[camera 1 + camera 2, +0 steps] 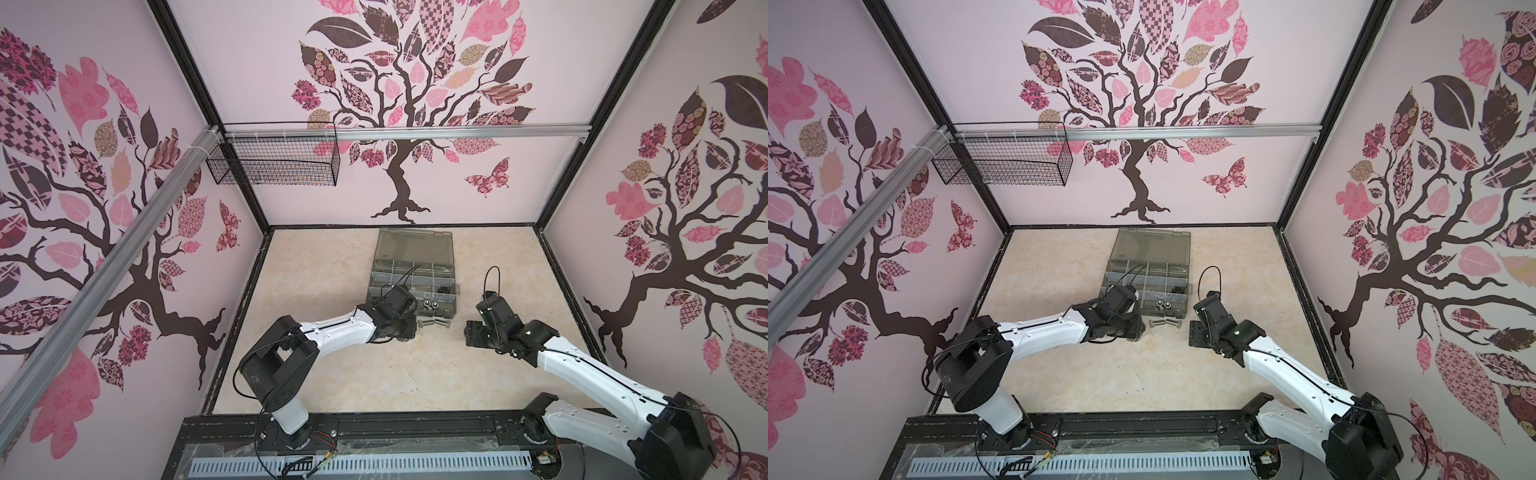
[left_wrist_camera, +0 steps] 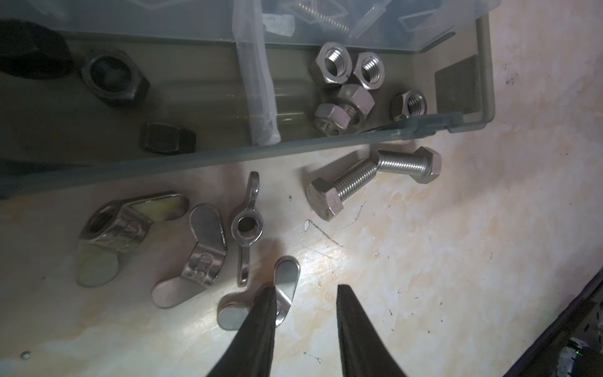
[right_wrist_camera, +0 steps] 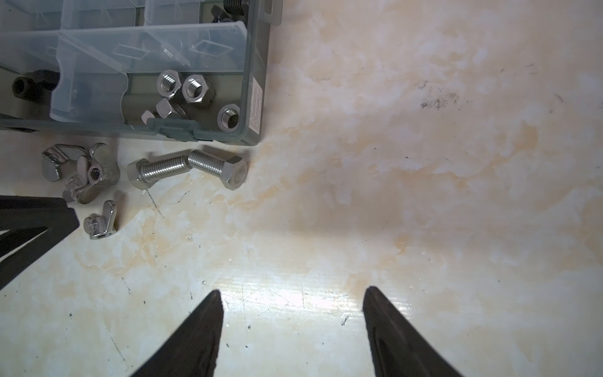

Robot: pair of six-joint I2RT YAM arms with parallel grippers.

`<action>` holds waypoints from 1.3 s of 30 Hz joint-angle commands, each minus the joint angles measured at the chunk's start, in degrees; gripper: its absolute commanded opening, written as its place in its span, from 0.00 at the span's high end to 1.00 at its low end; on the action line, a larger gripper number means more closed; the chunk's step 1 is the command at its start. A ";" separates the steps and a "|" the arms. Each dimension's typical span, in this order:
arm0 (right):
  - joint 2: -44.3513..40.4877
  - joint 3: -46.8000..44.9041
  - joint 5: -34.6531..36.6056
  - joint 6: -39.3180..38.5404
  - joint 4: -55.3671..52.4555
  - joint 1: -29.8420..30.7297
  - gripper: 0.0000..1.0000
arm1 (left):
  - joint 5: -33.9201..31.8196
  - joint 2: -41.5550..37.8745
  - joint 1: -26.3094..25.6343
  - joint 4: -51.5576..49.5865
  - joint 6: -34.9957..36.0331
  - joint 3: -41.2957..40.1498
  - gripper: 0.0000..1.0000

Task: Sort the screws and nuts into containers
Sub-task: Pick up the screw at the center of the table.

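Observation:
The grey organizer case [image 1: 411, 266] lies open on the table, and several silver hex nuts [image 2: 346, 68] sit in its near corner compartment. Three black nuts [image 2: 114, 80] lie in the compartment beside it. Two silver hex-head screws [image 2: 346, 186] lie touching on the table just in front of the case wall [image 2: 293, 147]. Several silver wing nuts [image 2: 199, 258] lie beside them. My left gripper [image 2: 305, 290] is open low over the table, one fingertip [image 2: 266, 303] overlapping a wing nut [image 2: 287, 277], nothing clamped. My right gripper [image 3: 293, 293] is open over bare table.
The case's lid [image 1: 411, 245] lies folded back toward the rear wall. A black wire basket [image 1: 274, 162] hangs on the back left rail, high above the table. The left gripper's finger [image 3: 32, 225] shows next to a wing nut [image 3: 98, 222] in the right wrist view.

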 commanded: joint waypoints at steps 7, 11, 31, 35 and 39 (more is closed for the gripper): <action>-0.62 0.08 -0.24 -0.24 -0.46 -0.13 0.29 | 1.85 5.39 -0.54 0.22 1.78 7.05 0.64; -0.62 0.30 -0.33 -0.37 -0.66 -0.12 0.29 | 1.59 7.22 -0.54 -0.48 2.56 8.46 0.64; 0.01 0.68 -0.41 -0.68 -0.86 -0.19 0.29 | 0.73 13.76 -0.63 -3.82 6.35 12.56 0.75; -0.35 0.44 -0.52 -0.59 -1.07 -0.14 0.29 | 0.26 13.78 -0.65 -3.67 6.71 11.66 0.81; -0.55 0.15 -0.43 -0.59 -1.20 -0.18 0.29 | 0.21 13.92 -0.63 -3.50 6.92 11.48 0.86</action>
